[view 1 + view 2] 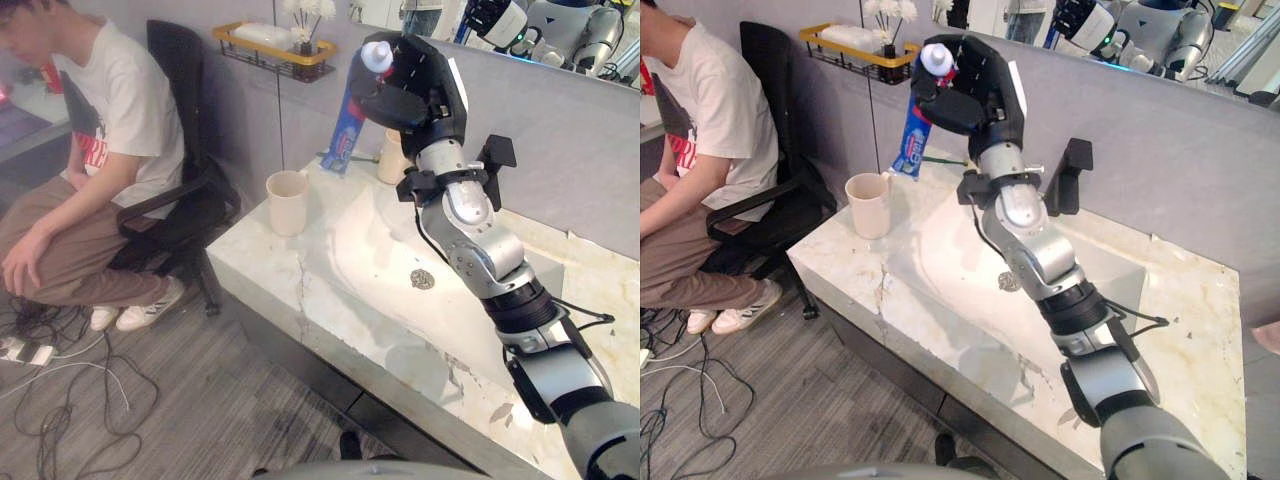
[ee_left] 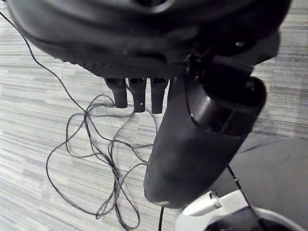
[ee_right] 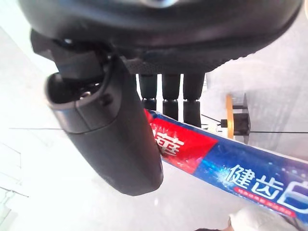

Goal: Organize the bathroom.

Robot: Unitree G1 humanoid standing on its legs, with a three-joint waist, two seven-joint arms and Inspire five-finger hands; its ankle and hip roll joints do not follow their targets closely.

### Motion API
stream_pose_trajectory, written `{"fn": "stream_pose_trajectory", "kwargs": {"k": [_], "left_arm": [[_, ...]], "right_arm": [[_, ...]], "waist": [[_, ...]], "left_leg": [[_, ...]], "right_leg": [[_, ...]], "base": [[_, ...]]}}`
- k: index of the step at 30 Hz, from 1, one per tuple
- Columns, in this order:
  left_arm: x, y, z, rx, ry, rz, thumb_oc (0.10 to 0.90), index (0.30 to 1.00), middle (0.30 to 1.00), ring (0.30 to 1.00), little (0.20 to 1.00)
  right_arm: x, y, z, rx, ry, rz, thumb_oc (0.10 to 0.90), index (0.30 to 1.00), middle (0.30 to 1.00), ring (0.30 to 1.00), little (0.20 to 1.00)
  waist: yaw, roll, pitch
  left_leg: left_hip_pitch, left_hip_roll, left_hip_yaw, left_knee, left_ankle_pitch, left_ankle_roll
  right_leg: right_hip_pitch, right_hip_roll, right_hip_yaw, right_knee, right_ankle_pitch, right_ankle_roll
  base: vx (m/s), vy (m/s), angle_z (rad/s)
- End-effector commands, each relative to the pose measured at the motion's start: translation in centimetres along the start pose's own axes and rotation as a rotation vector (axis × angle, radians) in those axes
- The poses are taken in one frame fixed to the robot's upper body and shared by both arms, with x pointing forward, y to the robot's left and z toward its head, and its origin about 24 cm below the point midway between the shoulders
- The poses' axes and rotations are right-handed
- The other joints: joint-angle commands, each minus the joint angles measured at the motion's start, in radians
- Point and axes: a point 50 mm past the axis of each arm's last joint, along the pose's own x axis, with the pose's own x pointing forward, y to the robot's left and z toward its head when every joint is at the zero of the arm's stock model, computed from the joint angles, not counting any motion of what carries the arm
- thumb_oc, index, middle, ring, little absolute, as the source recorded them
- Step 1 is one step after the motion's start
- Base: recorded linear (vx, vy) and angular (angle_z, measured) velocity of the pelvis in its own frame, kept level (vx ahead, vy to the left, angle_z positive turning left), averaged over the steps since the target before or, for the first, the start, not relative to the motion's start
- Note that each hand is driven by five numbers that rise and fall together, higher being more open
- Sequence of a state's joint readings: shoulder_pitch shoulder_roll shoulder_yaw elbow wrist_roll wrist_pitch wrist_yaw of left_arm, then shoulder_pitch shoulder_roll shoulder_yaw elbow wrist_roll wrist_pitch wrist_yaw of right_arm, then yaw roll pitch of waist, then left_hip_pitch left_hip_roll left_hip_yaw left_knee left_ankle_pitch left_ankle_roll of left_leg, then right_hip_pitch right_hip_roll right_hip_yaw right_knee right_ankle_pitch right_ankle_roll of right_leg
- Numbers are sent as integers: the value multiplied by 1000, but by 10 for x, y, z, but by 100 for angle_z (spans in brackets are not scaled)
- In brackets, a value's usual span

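the right robot hand (image 1: 405,85) is raised above the back of the marble tabletop (image 1: 270,270), its fingers and thumb curled round the cap end of a toothpaste tube (image 1: 350,120). the tube hangs down from the grip toward 7 o'clock, white cap up, its flat end above the tabletop's rear edge. it is blue with a red band near the cap and white lettering. a cream cup (image 1: 287,202) stands at 8 o'clock from the tube. the left robot hand (image 2: 144,91) hangs over the floor, fingers relaxed, holding nothing.
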State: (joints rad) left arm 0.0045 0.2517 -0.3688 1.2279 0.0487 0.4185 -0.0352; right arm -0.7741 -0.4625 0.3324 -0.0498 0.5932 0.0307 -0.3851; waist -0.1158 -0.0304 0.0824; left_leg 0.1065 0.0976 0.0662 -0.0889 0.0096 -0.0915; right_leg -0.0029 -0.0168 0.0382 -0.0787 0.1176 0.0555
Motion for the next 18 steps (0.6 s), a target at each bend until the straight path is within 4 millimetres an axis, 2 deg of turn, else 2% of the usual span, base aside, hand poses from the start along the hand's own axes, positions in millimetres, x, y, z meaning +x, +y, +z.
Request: {"fn": "stream_pose_trajectory", "kwargs": {"k": [1, 3, 4, 5, 6, 8, 9, 10, 12, 14, 15, 16, 18], "left_arm": [[-1, 8, 3, 63, 37, 7, 800, 900, 900, 900, 900], [-2, 12, 6, 66, 35, 23, 800, 900, 900, 900, 900], [-2, 12, 7, 62, 25, 23, 800, 900, 900, 900, 900], [-2, 13, 10, 67, 9, 23, 800, 900, 900, 900, 900], [-4, 14, 20, 83, -22, 30, 800, 900, 900, 900, 900], [-7, 14, 32, 86, -49, 28, 800, 900, 900, 900, 900], [-11, 13, 43, 125, -60, 16, 800, 900, 900, 900, 900], [-11, 13, 43, 125, -61, 15, 800, 900, 900, 900, 900], [-18, 12, 65, 148, -117, 2, 800, 900, 900, 900, 900], [-23, 6, 80, 207, -154, 18, 800, 900, 900, 900, 900], [-23, 6, 80, 207, -154, 18, 800, 900, 900, 900, 900], [-23, 10, 81, 227, -176, 43, 800, 900, 900, 900, 900], [-23, 16, 81, 202, -184, 60, 800, 900, 900, 900, 900]], "right_arm": [[15, 3, 82, 78, -400, 12, 400, 300, 300, 300, 300], [15, 3, 82, 92, -394, 18, 400, 300, 300, 300, 300], [15, 5, 82, 86, -394, 22, 400, 300, 300, 300, 300], [15, 5, 83, 74, -399, 23, 400, 300, 300, 300, 300], [14, 6, 85, 73, -407, 16, 400, 300, 300, 300, 300], [13, 8, 84, 66, -404, 5, 400, 300, 300, 300, 300], [15, 10, 82, 44, -399, -3, 400, 300, 300, 300, 300], [15, 11, 82, 44, -399, -2, 400, 300, 300, 300, 300], [18, 14, 79, 35, -414, -20, 400, 300, 300, 300, 300], [20, 7, 79, 47, -423, -39, 400, 300, 300, 300, 300], [20, 7, 79, 47, -423, -39, 400, 300, 300, 300, 300], [19, 1, 80, 61, -423, -50, 400, 300, 300, 300, 300], [18, -1, 81, 57, -431, -43, 400, 300, 300, 300, 300]], "waist": [[-11, -9, -33], [-30, -4, -33], [-33, -7, -32], [-32, -9, -29], [-28, -14, -9], [-31, -23, 6], [-54, -18, 10], [-55, -18, 12], [-94, 6, 20], [-117, 30, 34], [-116, 30, 34], [-118, 33, 50], [-121, 32, 63]], "left_leg": [[10, -15, 79, 90, -81, 44], [16, -9, 111, 114, -98, 41], [2, -5, 114, 162, -102, 31], [-26, 2, 104, 228, -93, 21], [-93, 18, 61, 380, -64, 7], [-154, 61, 24, 475, -19, 3], [-146, 95, 17, 435, -39, 12], [-142, 94, 18, 432, -38, 12], [-93, 73, 17, 327, -99, 27], [-69, 53, 86, 295, -131, 37], [-69, 52, 87, 296, -131, 37], [-88, 27, 113, 338, -164, 51], [-87, 19, 138, 350, -186, 63]], "right_leg": [[-53, -43, 117, 118, -87, 111], [-60, -40, 124, 139, -99, 109], [-55, -39, 128, 150, -107, 100], [-53, -37, 131, 161, -111, 90], [-54, -35, 119, 190, -115, 70], [-75, -39, 114, 220, -105, 47], [-89, -40, 121, 234, -106, 49], [-88, -40, 121, 234, -107, 49], [-131, -53, 191, 263, -104, 79], [-164, -103, 194, 281, -88, 122], [-165, -103, 194, 281, -88, 123], [-165, -140, 198, 265, -62, 140], [-158, -172, 186, 249, -50, 157]], "base": [[-39, 23, -6], [-45, 22, -9], [-65, 26, -10], [-106, 39, -7], [-120, 43, -3], [-123, 190, 6], [-67, 249, 16], [-26, 366, 9], [-58, 526, -5], [-74, 514, -2], [-98, 407, 1], [-98, 302, 11], [-96, 324, 14]]}}
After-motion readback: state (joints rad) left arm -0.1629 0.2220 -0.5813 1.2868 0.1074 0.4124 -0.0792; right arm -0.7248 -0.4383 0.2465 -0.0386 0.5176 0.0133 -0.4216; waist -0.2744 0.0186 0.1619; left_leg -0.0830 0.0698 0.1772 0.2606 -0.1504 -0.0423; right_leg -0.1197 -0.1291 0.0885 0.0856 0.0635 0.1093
